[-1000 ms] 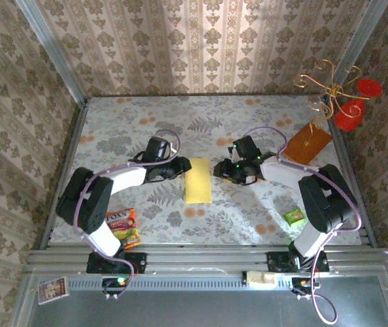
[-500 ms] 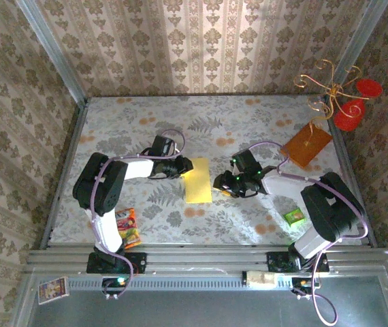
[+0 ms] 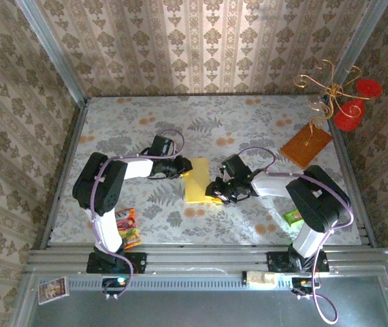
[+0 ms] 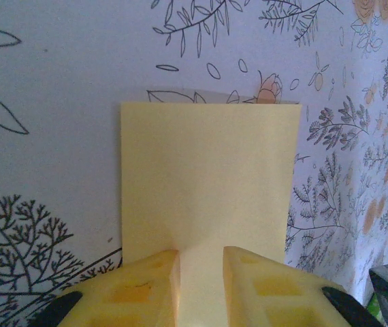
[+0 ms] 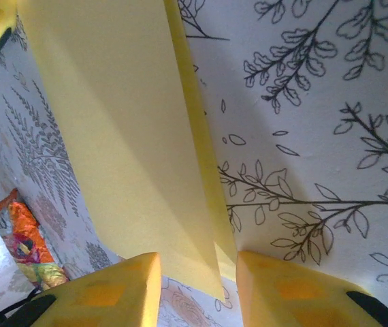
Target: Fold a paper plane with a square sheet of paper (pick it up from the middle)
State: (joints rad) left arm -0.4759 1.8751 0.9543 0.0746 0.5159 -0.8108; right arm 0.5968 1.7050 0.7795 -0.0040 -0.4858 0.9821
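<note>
Square sheet of paper (image 3: 198, 180), pale yellow, folded to a rectangle.
Top view: laid mid-table (image 3: 248, 122); left gripper (image 3: 182, 167) is set at its left edge, right gripper (image 3: 216, 193) at its near right corner.
Left wrist view: sheet (image 4: 207, 191) is laid flat; jaws of the left gripper (image 4: 201, 255) are narrowly parted over its edge.
Right wrist view: the sheet's (image 5: 112, 122) lifted edge is seen between the narrowly parted jaws of the right gripper (image 5: 197, 262).

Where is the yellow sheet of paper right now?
In the top view the square sheet of paper, folded to a strip, lies mid-table between the left hand and the right hand.
</note>
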